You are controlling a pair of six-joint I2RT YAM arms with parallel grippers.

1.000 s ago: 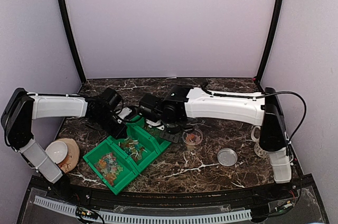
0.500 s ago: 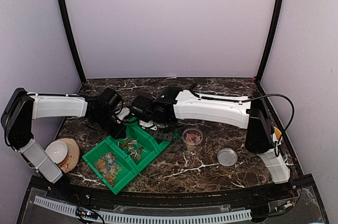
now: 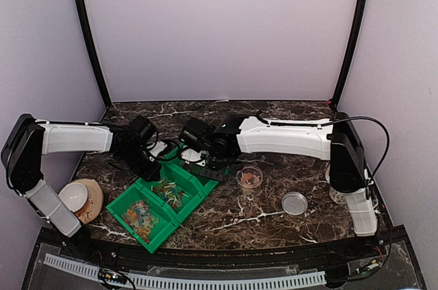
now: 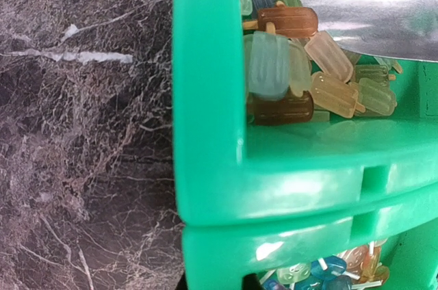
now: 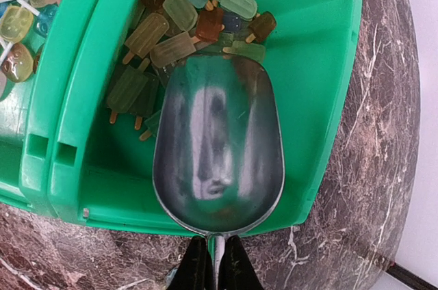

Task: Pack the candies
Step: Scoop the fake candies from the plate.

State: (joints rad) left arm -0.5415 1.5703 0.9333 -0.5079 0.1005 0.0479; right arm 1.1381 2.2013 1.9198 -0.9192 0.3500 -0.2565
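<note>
The candies are small popsicle shapes point(image 5: 179, 22) heaped in one compartment of a green bin point(image 5: 75, 98), with lollipop ones point(image 5: 19, 11) in the compartment beside it. My right gripper point(image 5: 217, 273) is shut on the handle of a metal scoop point(image 5: 219, 146). The scoop's bowl is empty and rests inside the bin, its lip against the popsicle candies. My left gripper point(image 4: 217, 284) is shut on the bin's wall point(image 4: 205, 64) at its corner; only dark finger tips show. From above, both grippers meet at the bin's far end point(image 3: 179, 167).
A small clear round tub point(image 3: 249, 178) holding a few candies stands right of the bin, and its lid point(image 3: 295, 202) lies nearer the front. A bowl on a wooden plate point(image 3: 79, 198) sits front left. A mug point(image 3: 334, 193) is half hidden behind the right arm.
The right arm swung left and back, and its wrist now sits over the bin's far end with the scoop lowered in. The left arm and the bin have stayed put.
</note>
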